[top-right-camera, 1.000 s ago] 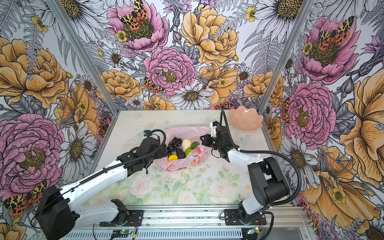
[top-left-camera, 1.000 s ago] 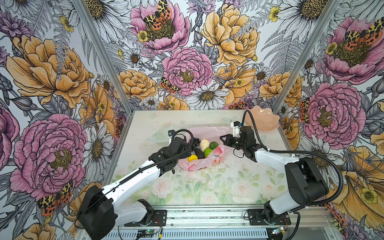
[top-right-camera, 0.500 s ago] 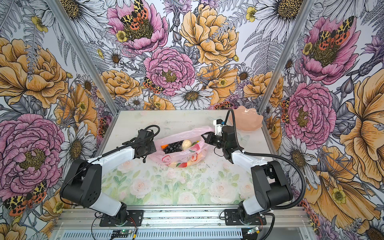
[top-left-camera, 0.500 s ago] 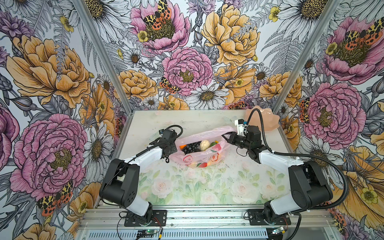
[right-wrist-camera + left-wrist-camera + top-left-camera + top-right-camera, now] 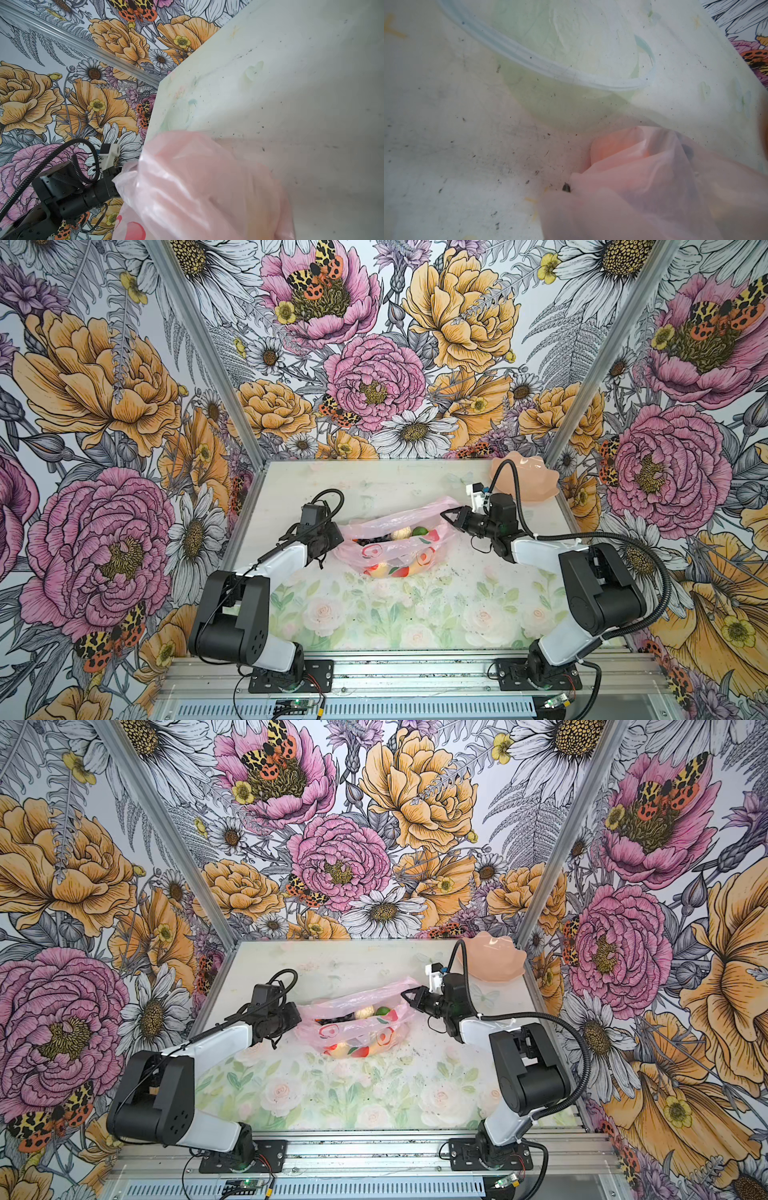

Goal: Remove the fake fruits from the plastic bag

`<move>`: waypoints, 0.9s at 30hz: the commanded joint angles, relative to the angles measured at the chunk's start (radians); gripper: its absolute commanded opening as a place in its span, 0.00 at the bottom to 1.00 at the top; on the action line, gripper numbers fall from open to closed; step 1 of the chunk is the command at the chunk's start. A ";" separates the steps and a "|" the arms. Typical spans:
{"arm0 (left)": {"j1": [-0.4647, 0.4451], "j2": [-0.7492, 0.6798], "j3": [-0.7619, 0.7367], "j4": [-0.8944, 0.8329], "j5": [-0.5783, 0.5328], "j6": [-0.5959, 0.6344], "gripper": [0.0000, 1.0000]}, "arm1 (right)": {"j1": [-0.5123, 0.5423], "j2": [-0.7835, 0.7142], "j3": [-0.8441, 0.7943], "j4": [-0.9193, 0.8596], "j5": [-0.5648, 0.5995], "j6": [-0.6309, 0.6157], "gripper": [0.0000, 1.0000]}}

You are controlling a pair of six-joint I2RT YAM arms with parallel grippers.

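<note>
Top views both show the plastic bag [image 5: 390, 549] lying on the table [image 5: 374, 485], stretched sideways between the two claws. The left claw [image 5: 337, 536] has its fingers together, clamped on the end of the bag nearest it. Pink film covers its tips. The right claw [image 5: 446, 515] is likewise closed, pinching the upper edge of the bag at the opposite end, slightly raised off the table.

The bag's mouth gapes between the claws, and the fake fruits [image 5: 395, 534] sit inside it. An orange fruit lies closest to the left claw, with the dark grape bunch next to it. The cream pear [image 5: 401, 534] is about midway. The bright green fruit [image 5: 420, 530] lies closest to the right claw. Lower in the bag, yellowish and red shapes show through the film among its red prints; which fruits they are cannot be told.

A peach-pink dish [image 5: 528, 485] stands just beyond the right claw, toward the back wall and apart from the bag.

The left wrist view shows bunched pink film over the speckled table. The right wrist view shows the film running across to the left claw.
</note>
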State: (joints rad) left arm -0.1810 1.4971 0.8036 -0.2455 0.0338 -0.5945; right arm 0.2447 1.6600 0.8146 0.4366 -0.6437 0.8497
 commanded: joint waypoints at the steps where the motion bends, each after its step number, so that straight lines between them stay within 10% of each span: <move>1: -0.018 0.032 0.090 -0.013 -0.029 0.022 0.00 | 0.013 0.033 0.099 -0.023 0.070 -0.048 0.00; 5: -0.040 0.023 0.110 -0.044 -0.071 0.025 0.09 | 0.004 0.057 0.153 -0.126 0.145 -0.095 0.05; 9: -0.081 -0.030 0.069 -0.090 -0.129 0.020 0.29 | 0.027 -0.009 0.149 -0.270 0.234 -0.176 0.45; 14: -0.117 -0.122 -0.010 -0.129 -0.179 -0.037 0.55 | 0.048 -0.119 0.133 -0.473 0.387 -0.272 0.68; 27: -0.183 -0.190 -0.037 -0.175 -0.182 -0.100 0.79 | 0.212 -0.211 0.134 -0.648 0.582 -0.274 0.78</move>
State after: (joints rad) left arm -0.3439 1.3216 0.7750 -0.4007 -0.1307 -0.6662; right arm 0.4099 1.4460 0.9302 -0.1394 -0.1722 0.5747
